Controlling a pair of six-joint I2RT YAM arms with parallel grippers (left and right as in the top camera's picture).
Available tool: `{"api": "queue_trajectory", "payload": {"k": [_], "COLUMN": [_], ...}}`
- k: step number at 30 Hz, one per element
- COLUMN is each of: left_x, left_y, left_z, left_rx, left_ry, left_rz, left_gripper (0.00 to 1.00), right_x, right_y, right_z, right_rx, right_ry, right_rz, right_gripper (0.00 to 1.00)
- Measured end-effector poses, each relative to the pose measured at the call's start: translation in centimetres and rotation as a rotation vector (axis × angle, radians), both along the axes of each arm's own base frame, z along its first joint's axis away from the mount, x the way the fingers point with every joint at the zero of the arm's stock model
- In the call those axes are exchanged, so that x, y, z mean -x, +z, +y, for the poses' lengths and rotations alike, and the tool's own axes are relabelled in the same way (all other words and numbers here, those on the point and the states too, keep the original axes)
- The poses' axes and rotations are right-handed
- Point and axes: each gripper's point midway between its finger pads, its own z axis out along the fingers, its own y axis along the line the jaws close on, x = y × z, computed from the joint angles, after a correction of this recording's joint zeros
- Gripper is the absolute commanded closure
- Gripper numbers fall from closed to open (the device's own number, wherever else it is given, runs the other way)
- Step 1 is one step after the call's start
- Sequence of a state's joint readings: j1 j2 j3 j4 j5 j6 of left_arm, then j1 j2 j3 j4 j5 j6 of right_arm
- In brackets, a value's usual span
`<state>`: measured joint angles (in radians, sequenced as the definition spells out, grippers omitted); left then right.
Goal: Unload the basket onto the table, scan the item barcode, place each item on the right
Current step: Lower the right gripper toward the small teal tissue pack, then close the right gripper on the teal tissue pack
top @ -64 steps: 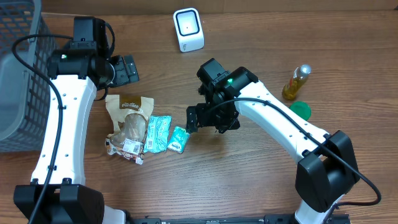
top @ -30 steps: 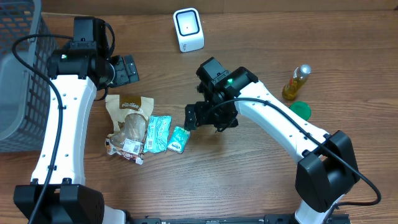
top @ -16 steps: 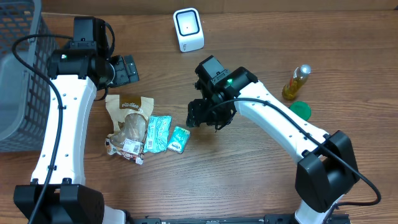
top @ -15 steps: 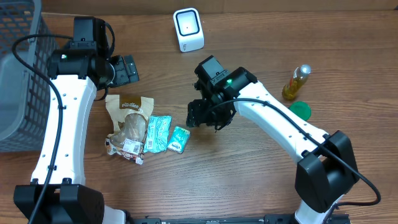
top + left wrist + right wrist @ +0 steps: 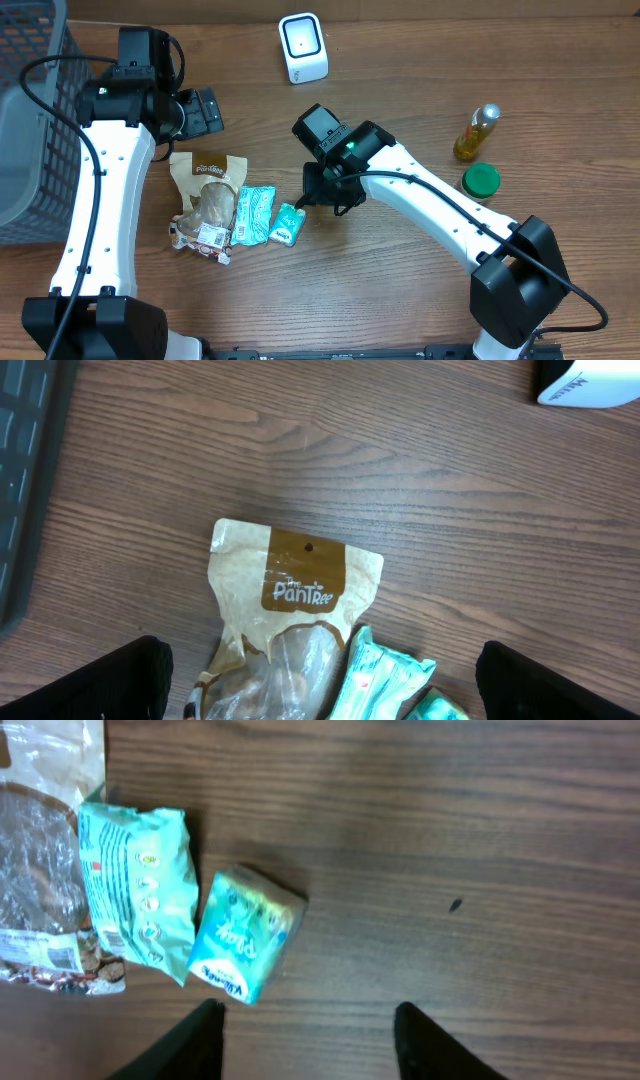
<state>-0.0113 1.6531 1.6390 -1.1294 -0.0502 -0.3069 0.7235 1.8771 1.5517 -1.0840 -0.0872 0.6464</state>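
Overhead: the right gripper (image 5: 318, 192) hangs just beside the small teal pack (image 5: 289, 223), much nearer than the left gripper (image 5: 205, 112). Its fingertips are hidden under the wrist.

Left wrist: fingers (image 5: 110, 680) spread wide and empty, above the brown pouch (image 5: 295, 600).

Right wrist: fingers (image 5: 195, 1040) apart, nothing between them. The pack lies ahead, offset toward the pouch-side finger, with its long axis slanted. A barcode can be made out on the pouch.

Brown wood-grain table (image 5: 400, 300) fills the overhead view, w/ grain running 9 to 3 o'clock. Dk grey mesh basket (image 5: 25, 40) sits at the 10 o'clock edge. Light is even, approx from above, w/ soft, short shadows on the wood.
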Motion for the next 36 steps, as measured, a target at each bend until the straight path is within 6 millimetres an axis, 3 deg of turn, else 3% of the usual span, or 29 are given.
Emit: {"api": "queue_trajectory", "payload": {"k": [8, 13, 17, 23, 30, 36], "left_x": [0.0, 0.0, 0.0, 0.0, 0.0, 0.0], "left_y": [0.0, 0.0, 0.0, 0.0, 0.0, 0.0], "left_z": [0.0, 0.0, 0.0, 0.0, 0.0, 0.0], "left_rx": [0.000, 0.000, 0.000, 0.000, 0.000, 0.000], "left_ry": [0.000, 0.000, 0.000, 0.000, 0.000, 0.000], "left_rz": [0.000, 0.000, 0.000, 0.000, 0.000, 0.000], "left_gripper": [0.01, 0.00, 0.00, 0.00, 0.00, 0.00], "right_x": [-0.4, 0.3, 1.7, 2.8, 4.5, 3.7], "right_y": [-0.2, -2.2, -4.0, -4.8, -6.6, -7.0], "right_z": [-0.2, 0.0, 1.6, 4.7, 4.5, 5.4], "right_rx": [0.007, -0.001, -0.060, -0.157, -0.116, -0.169], "right_ry": [-0.061, -0.121, -0.126, -0.090, -0.191, -0.247], "right_rz": [-0.009, 0.013, 0.050, 0.035, 0.058, 0.018], "right_gripper": [0.56, 0.56, 0.55, 0.55, 0.58, 0.60]}}
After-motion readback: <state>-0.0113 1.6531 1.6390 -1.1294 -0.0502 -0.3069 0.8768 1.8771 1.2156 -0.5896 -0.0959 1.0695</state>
